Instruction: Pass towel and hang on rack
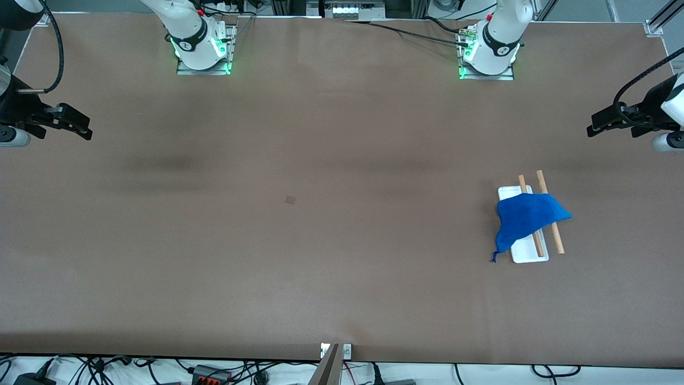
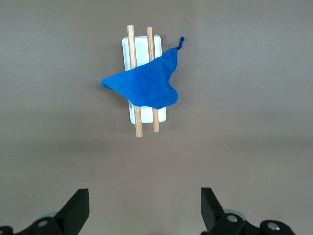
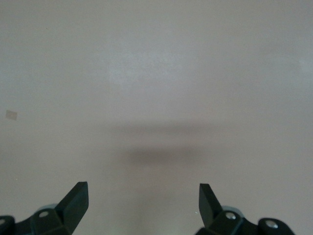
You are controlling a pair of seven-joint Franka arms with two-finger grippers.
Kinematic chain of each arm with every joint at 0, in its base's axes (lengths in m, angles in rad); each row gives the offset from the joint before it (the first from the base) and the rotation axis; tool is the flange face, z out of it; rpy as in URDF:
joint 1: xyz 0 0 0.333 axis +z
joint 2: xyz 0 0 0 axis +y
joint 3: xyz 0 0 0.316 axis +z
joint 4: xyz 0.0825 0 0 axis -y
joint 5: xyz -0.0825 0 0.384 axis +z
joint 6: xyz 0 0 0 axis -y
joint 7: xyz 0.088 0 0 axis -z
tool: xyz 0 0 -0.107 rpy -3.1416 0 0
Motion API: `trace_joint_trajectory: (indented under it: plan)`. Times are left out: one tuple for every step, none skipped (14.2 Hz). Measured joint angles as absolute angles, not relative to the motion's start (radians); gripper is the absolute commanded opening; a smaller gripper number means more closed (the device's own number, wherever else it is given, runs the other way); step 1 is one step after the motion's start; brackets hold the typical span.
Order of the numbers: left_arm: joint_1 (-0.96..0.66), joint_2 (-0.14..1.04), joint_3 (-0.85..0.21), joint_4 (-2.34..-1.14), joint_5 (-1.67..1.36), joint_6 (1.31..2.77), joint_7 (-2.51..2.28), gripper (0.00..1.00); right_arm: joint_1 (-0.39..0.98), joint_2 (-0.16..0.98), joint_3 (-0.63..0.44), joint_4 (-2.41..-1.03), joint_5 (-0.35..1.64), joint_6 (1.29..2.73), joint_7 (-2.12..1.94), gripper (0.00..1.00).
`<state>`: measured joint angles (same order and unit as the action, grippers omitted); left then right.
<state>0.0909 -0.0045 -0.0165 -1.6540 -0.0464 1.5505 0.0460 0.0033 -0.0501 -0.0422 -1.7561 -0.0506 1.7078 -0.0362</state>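
The bright blue towel [image 1: 526,219] [image 2: 142,88] lies draped across the two wooden rods [image 1: 556,240] of the rack [image 1: 529,255] [image 2: 141,45], toward the left arm's end of the table. Its little loop [image 1: 492,259] [image 2: 181,41] hangs down beside the white tray base onto the table. My left gripper [image 1: 597,124] [image 2: 145,205] hangs open and empty in the air over the table's edge, well apart from the rack. My right gripper [image 1: 80,124] [image 3: 143,203] waits open and empty over bare table at the right arm's end.
A small brown square mark [image 1: 290,200] [image 3: 11,114] sits near the table's middle. The two arm bases [image 1: 203,48] [image 1: 489,51] stand at the edge farthest from the front camera. Cables [image 1: 214,371] run along the nearest edge.
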Motion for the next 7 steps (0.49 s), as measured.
trace_joint_trajectory:
  plan:
    - [0.091, -0.005, -0.017, -1.654, -0.046, 1.551, 0.045, 1.0, 0.003, -0.05, -0.042, -1.756, -0.051, 1.708, -0.036, 1.0]
    - [0.091, -0.005, -0.017, -1.655, -0.046, 1.552, 0.045, 1.0, 0.003, -0.05, -0.042, -1.756, -0.051, 1.708, -0.036, 1.0]
    - [0.091, -0.005, -0.017, -1.655, -0.046, 1.552, 0.044, 1.0, 0.003, -0.05, -0.042, -1.756, -0.05, 1.708, -0.036, 1.0]
    - [0.091, -0.005, -0.017, -1.655, -0.046, 1.552, 0.044, 1.0, 0.003, -0.05, -0.042, -1.756, -0.05, 1.708, -0.036, 1.0]
    - [0.091, -0.005, -0.016, -1.655, -0.046, 1.552, 0.043, 1.0, 0.003, -0.05, -0.042, -1.756, -0.05, 1.706, -0.036, 1.0]
    - [0.091, -0.005, -0.016, -1.655, -0.046, 1.553, 0.043, 1.0, 0.003, -0.051, -0.042, -1.756, -0.05, 1.701, -0.036, 1.0]
    - [0.091, -0.005, -0.016, -1.655, -0.046, 1.553, 0.043, 1.0, 0.003, -0.052, -0.042, -1.756, -0.05, 1.697, -0.036, 1.0]
